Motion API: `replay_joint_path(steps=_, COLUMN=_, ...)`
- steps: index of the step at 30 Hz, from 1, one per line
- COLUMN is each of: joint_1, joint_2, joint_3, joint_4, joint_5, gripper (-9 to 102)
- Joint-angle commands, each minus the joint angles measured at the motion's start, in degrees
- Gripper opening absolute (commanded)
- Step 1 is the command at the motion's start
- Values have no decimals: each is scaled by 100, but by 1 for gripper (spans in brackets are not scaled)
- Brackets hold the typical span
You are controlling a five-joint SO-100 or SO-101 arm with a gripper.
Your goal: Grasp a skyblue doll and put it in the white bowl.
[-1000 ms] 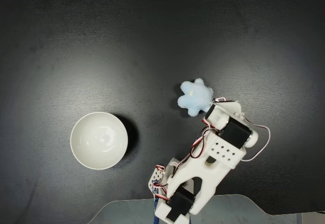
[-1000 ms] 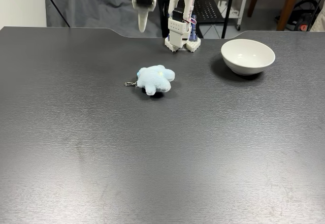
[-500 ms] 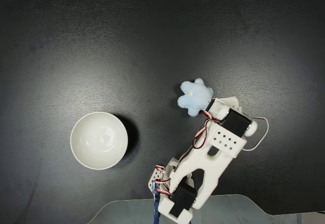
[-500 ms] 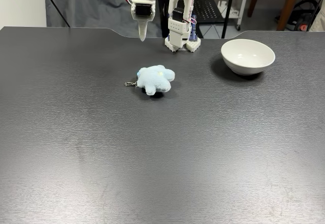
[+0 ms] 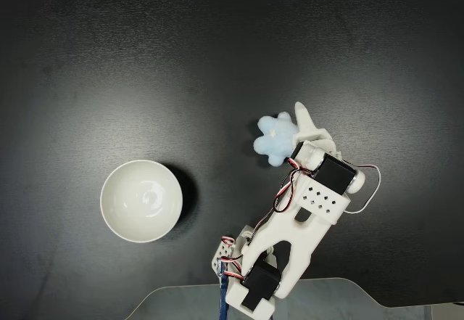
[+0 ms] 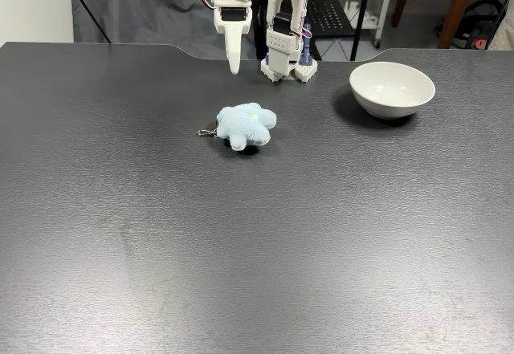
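The gripper hangs in the air above the counter, its white fingers wide open, though they line up as one narrow downward point in the side-on view, and it has hold of nothing. In a fixed view from above, the gripper shows as a slim white tip reaching just past the right edge of the plush, overlapping it in the picture; the side-on fixed view shows the tip raised clear of the surface, behind the toy and apart from it.

The counter is a broad, dark grey surface with a fine grain, and it carries everything else. From above, the counter reads almost black.

The arm is white, with black servo blocks and red and white wires along its joints; its base sits at the lower edge of the top-down view. In the side-on view the arm stands at the far edge of the counter.

The white bowl rests on the counter to the right in the side-on view, well apart from the plush, its glossy inside holding nothing. From above, the white bowl lies to the lower left.

The skyblue doll lies flat on the counter near the middle, its small metal clasp trailing to the left in that view. From above, the skyblue doll sits right of the bowl.
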Motion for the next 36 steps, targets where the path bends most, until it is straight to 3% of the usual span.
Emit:
replay_joint_path(steps=1, joint_1=-62, joint_2=-396, joint_3=-53, joint_4=290, joint_5=-18, gripper=64)
replay_joint_path(steps=14, joint_1=-360, joint_2=-2320, joint_3=-141, joint_4=290, joint_5=-18, gripper=64)
replay_joint_path(steps=23, joint_1=-1266, joint_2=-2329, joint_3=-158, joint_4=290, joint_5=-18, gripper=64)
replay_joint_path(steps=36, joint_1=-923, joint_2=-2355, joint_3=-211, joint_4=281, joint_5=-18, gripper=64)
